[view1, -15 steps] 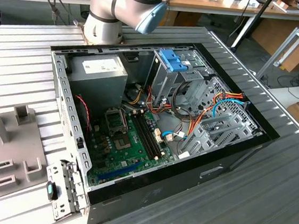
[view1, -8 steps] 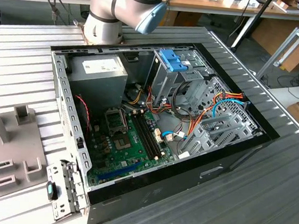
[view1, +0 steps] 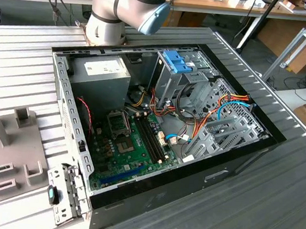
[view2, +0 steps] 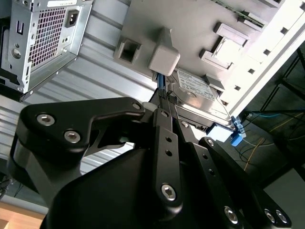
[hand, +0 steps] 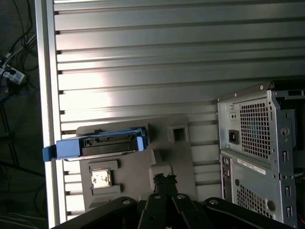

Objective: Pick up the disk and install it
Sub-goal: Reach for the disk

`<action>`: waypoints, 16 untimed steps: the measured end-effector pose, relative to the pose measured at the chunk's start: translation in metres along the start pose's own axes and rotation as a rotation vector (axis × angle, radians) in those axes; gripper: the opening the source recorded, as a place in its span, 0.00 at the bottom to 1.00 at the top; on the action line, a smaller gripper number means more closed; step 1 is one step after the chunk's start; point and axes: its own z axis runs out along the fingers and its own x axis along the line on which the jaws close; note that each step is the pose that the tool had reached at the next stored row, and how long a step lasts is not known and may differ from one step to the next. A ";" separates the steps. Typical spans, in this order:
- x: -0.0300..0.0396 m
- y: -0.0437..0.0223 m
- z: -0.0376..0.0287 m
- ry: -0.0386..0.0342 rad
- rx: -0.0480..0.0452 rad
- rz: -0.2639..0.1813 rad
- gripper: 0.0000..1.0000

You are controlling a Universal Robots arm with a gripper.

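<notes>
The disk (hand: 97, 145) rests on a grey fixture plate (hand: 176, 157) near the edge of the ribbed metal table. It is a dark drive held in bright blue carrier rails. Its white-labelled face (view2: 200, 93) and a blue rail end (view2: 234, 137) show in the second wrist view. My gripper (hand: 162, 180) hovers above the plate, a short way from the disk and apart from it. Its black fingertips (view2: 164, 97) are shut together with nothing between them.
The open computer case (view1: 158, 120) lies on the table with its motherboard, cables and grey power supply (view1: 100, 73) exposed. A bare blue bracket (view1: 176, 60) sits on its drive cage. The case's rear panel (hand: 257, 143) stands beside the fixture plate (view1: 6, 154).
</notes>
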 end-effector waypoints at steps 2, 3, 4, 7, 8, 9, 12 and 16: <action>0.0000 0.0000 0.0000 0.0000 0.0000 0.000 0.11; 0.0001 0.0001 0.0000 0.0000 0.0001 0.000 0.11; 0.0005 0.0001 -0.0001 0.0001 0.0001 0.000 0.11; 0.0044 -0.0003 -0.0001 0.0000 0.0000 0.000 0.11; 0.0059 -0.0004 -0.0002 0.0000 0.0000 0.000 0.11; 0.0077 -0.0005 -0.0002 0.0000 0.0000 0.000 0.11; 0.0094 -0.0006 -0.0003 0.0000 0.0000 0.000 0.11; 0.0098 -0.0007 -0.0003 0.0000 0.0000 0.000 0.11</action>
